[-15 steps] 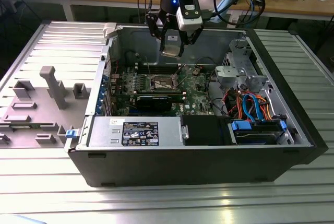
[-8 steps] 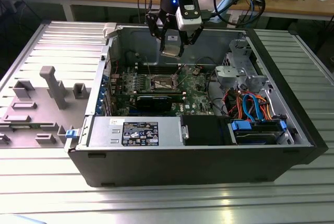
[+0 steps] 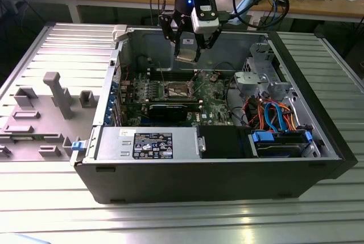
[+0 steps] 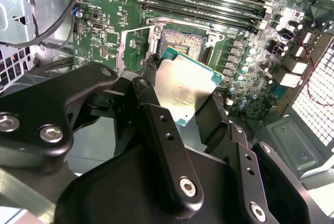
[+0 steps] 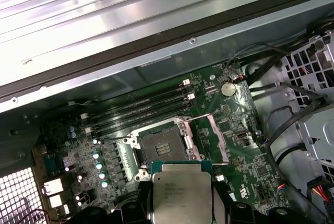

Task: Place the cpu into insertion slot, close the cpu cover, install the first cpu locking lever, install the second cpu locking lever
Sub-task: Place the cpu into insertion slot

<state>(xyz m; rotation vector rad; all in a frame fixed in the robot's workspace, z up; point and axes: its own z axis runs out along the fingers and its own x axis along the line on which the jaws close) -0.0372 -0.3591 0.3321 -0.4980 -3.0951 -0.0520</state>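
Silvery and flat, the cpu (image 4: 185, 91) is pinched at its edges by the black fingers (image 4: 150, 98) and hangs in the air above the insertion slot (image 5: 162, 148), not touching it. The cpu cover (image 4: 123, 46) lies open beside the slot. I think the first step, putting the cpu in, is under way; it calls for lining it up square and letting it down softly.

In the second wrist view the end effector (image 4: 182, 97) hides the lower corner of the cpu (image 4: 183, 80); in the first wrist view the picture's edge cuts the cpu (image 5: 181, 192) off.
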